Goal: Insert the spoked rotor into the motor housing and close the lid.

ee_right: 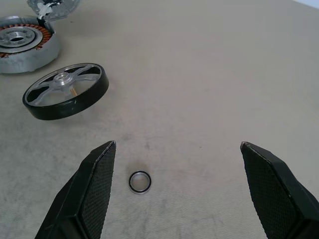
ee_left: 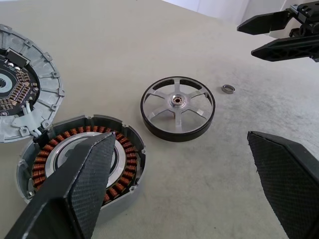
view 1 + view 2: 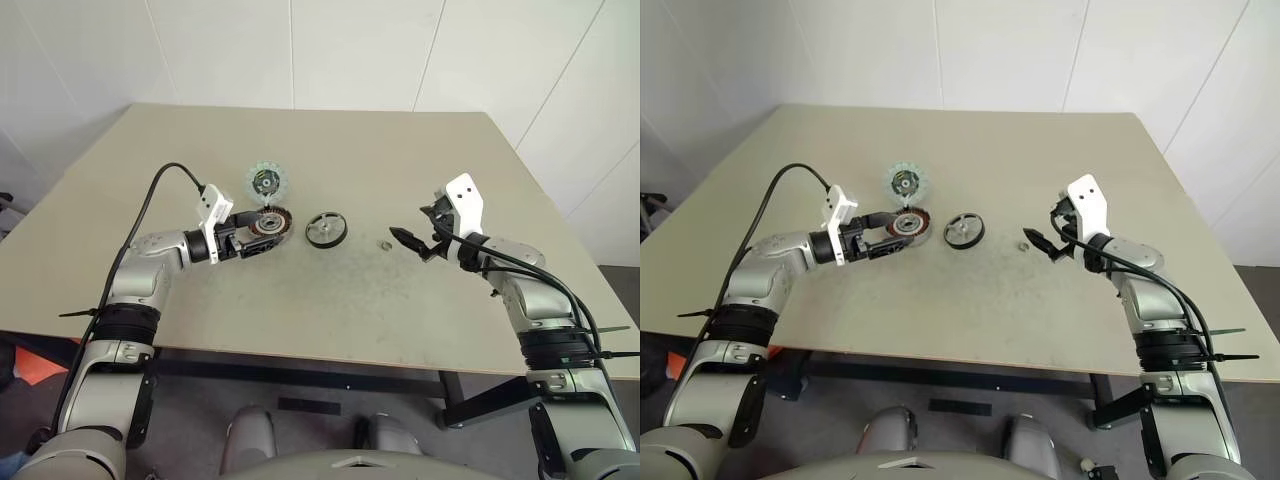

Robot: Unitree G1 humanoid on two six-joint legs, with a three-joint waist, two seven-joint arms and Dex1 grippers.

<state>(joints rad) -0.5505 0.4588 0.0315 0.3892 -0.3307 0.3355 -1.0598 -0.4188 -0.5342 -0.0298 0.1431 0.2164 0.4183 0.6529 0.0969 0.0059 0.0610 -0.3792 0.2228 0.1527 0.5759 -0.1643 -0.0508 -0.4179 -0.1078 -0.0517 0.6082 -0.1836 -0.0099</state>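
The spoked rotor [image 3: 326,229], a black ring with silver spokes, lies flat at mid-table. To its left sits the motor housing [image 3: 268,223], a silver cup ringed inside with copper windings [image 2: 130,159]. Just behind the housing lies the lid [image 3: 267,182], a pale toothed disc. My left gripper [image 3: 258,235] is open at the housing's near-left side, with one finger over its rim and nothing between its fingers. My right gripper [image 3: 412,232] stands open to the right of the rotor, above the table, holding nothing.
A small metal ring [image 1: 140,181] lies on the tan table [image 3: 330,320] between the rotor and my right gripper. The table's front edge runs just below both arms. White walls stand behind the table.
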